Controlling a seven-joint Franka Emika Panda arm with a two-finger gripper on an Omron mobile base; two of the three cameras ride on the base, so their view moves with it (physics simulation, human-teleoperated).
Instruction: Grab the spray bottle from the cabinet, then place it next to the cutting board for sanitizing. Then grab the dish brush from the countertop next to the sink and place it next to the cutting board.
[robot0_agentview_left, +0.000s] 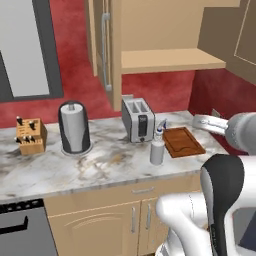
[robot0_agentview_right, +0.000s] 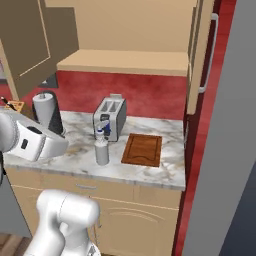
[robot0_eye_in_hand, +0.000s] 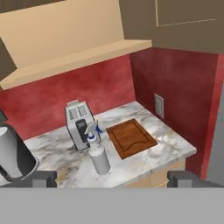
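jaws: gripper (robot0_eye_in_hand: 109, 178) wide open, holding nothing; hanging above the countertop (robot0_eye_in_hand: 144, 159)
spray bottle (robot0_eye_in_hand: 99, 155): upright on the marble, just beside the cutting board (robot0_eye_in_hand: 130, 137); toaster (robot0_eye_in_hand: 78, 123) right behind it
cabinet (robot0_agentview_left: 170, 60): door open, shelf bare

I see a pale grey spray bottle (robot0_agentview_left: 157, 150) with a white trigger head and blue nozzle tip on the white-grey marble countertop (robot0_agentview_left: 100, 167), which is veined in brown. The cutting board (robot0_agentview_left: 183, 141) is reddish-brown wood. My view shows a silver toaster (robot0_agentview_left: 137, 119) with 2 dark slots, a light tan cabinet (robot0_agentview_left: 170, 45), a deep red mottled wall (robot0_agentview_left: 160, 90), and a tan knife block (robot0_agentview_left: 31, 136).
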